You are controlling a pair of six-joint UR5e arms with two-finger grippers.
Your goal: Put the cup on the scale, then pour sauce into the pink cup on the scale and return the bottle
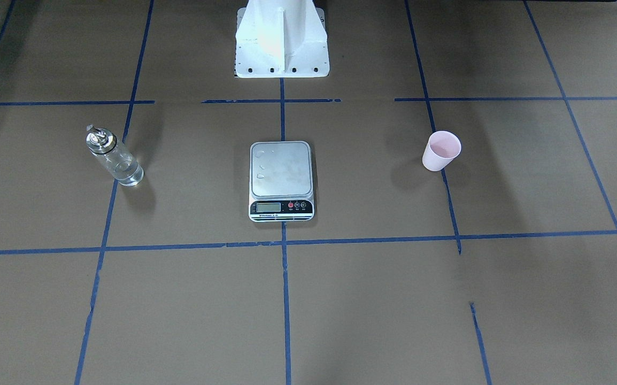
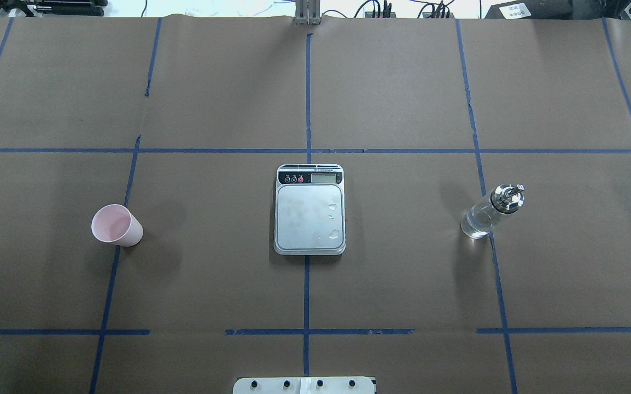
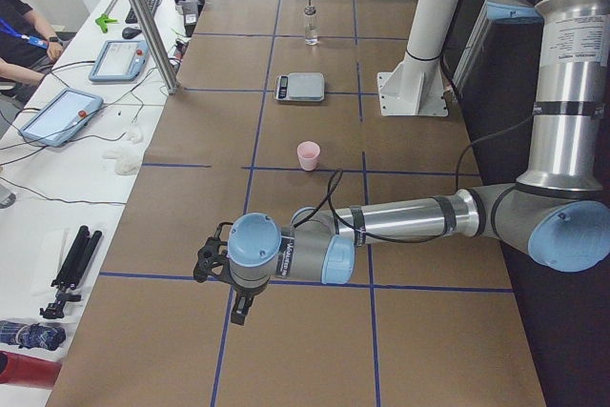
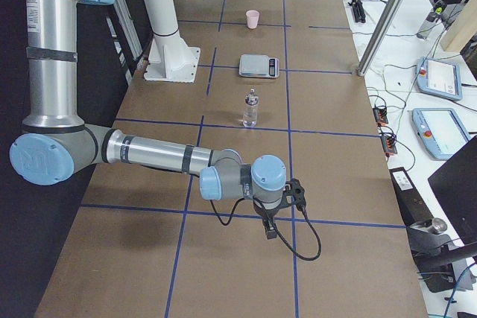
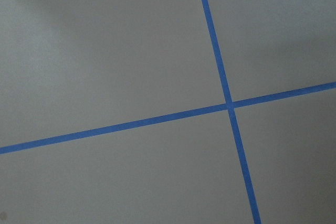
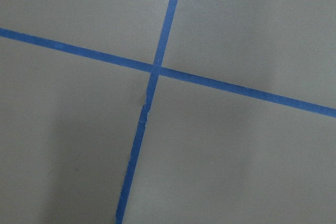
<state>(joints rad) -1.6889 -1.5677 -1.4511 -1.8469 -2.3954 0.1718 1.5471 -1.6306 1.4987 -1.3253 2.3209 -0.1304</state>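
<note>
The pale pink cup (image 1: 441, 151) (image 2: 116, 225) stands upright on the brown table, on my left side, apart from the scale. The scale (image 1: 280, 179) (image 2: 309, 210) lies at the table's middle, its silver platform bare except for a few drops. The clear glass bottle (image 1: 115, 159) (image 2: 490, 213) with the metal spout stands upright on my right side, clear sauce (image 2: 477, 224) in it. My left gripper (image 3: 229, 297) and right gripper (image 4: 272, 229) hover low near the table's two ends, far from all three things. I cannot tell whether they are open or shut.
The white robot base (image 1: 282, 40) stands behind the scale. Blue tape lines (image 5: 228, 103) (image 6: 155, 69) grid the table. Beside the table are tablets (image 3: 57, 116) (image 4: 440, 76), a metal post (image 3: 148, 21), a tripod (image 3: 71, 269) and a seated operator (image 3: 19, 35).
</note>
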